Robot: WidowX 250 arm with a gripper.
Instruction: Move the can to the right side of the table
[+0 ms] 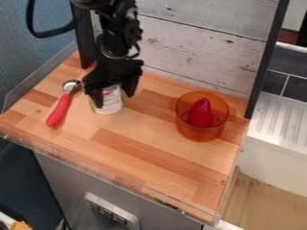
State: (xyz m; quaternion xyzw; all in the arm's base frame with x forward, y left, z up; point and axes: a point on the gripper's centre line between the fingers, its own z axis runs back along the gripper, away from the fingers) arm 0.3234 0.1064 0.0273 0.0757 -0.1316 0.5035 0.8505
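The black gripper (112, 93) hangs down over the can (110, 102) in the back left part of the wooden table (144, 148). White and red show on the can's label, with a yellowish-green edge at its sides. The can stands upright on the wood, its top and upper part hidden behind the gripper. Whether the gripper holds the can cannot be made out.
A spoon with a red handle (59, 110) lies left of the can. To the right stands a transparent orange pot (203, 133) with a red cone-shaped object (201, 113) in it. A low clear rim (102, 167) runs along the front edge; a whitish board (198, 49) rises behind.
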